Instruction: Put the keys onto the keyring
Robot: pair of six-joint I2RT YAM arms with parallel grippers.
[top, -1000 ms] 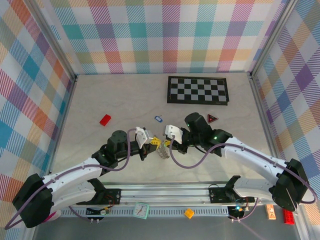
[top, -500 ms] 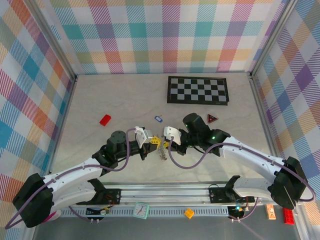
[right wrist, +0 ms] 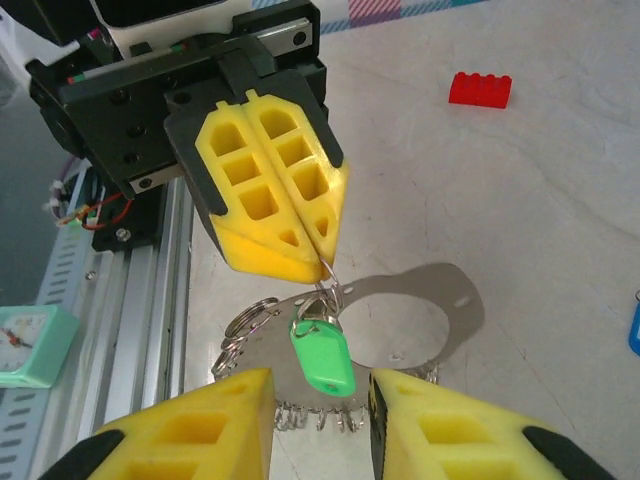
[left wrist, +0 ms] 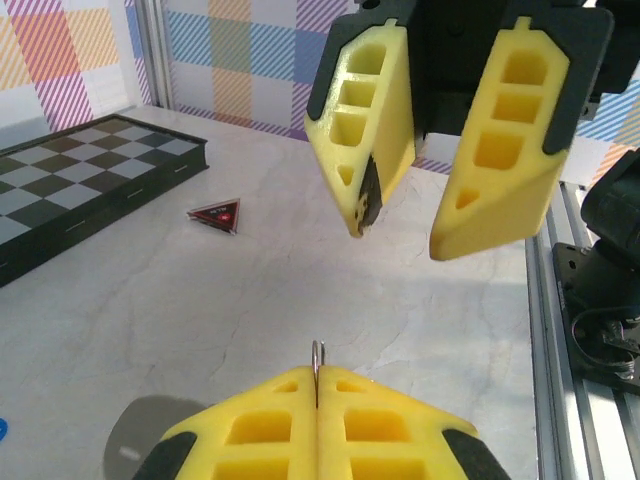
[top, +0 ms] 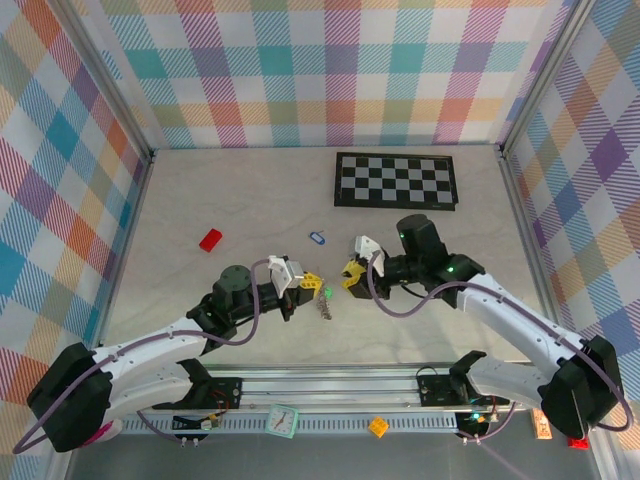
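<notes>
My left gripper (top: 311, 285) is shut on the top of the keyring (right wrist: 243, 328), a loop of silvery rings and chain whose thin wire pokes up between the left fingers (left wrist: 260, 425). The green key (right wrist: 326, 357) hangs on that ring just under the left fingertips, above the table. My right gripper (top: 351, 274) is open, a short way right of the left one, with its jaws facing the green key but not touching it. The blue key (top: 317, 238) lies alone on the table further back.
A black-and-white chequered board (top: 395, 180) lies at the back right. A small red triangle (top: 426, 236) sits beside the right arm, and a red block (top: 210, 239) lies to the left. The aluminium rail (top: 330, 400) runs along the near edge.
My right gripper has drawn back to the right, away from the left gripper. The left gripper stays put, still holding the ring with the green key dangling.
</notes>
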